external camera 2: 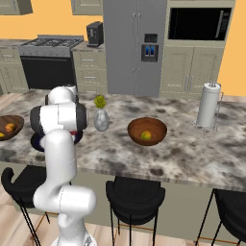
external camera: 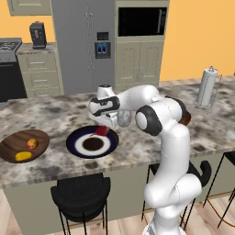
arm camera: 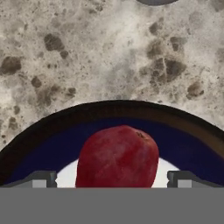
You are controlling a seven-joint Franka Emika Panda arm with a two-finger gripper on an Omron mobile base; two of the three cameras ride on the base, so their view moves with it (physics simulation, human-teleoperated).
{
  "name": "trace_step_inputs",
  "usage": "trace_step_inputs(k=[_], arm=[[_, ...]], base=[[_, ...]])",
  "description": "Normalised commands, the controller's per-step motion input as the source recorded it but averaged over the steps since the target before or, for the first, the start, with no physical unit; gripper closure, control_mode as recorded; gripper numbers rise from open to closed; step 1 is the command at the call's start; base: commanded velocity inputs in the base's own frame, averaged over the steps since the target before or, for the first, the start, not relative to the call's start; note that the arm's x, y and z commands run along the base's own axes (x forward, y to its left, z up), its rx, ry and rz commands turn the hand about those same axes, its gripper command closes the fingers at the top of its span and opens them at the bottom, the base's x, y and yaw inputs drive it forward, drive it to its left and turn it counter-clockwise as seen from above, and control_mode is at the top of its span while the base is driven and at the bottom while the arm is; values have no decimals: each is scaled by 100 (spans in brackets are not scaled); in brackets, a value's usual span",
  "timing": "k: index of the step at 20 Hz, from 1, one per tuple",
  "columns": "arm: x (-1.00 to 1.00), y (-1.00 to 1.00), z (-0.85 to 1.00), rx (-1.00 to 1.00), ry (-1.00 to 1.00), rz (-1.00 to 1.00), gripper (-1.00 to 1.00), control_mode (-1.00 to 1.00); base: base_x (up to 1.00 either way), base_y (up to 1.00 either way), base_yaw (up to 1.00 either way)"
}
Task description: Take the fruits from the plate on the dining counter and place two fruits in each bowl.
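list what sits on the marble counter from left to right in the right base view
dark brown wooden bowl holding an orange fruit → small grey vase with a yellow-green sprig → second dark brown wooden bowl holding a yellow-green fruit → white paper towel roll on its wire stand

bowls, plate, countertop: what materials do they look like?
Left bowl and right bowl: dark brown, matte, likely wood, though the render leaves grain faint. Plate: dark blue rim, white ring, brown centre, smooth like glazed ceramic. Dining counter: mottled grey-brown-white, looks like polished marble or granite.
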Motion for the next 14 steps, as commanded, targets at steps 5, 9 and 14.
trace_step_inputs(k=[5, 9, 14], arm=[[0, 0, -21, 0, 0, -3, -100, -100], [0, -3, -18, 0, 0, -1, -100, -100], [0, -1, -22, 0, 0, 0, 100, -100]], base=[[0, 0, 0], [0, 0, 0], [0, 0, 0]])
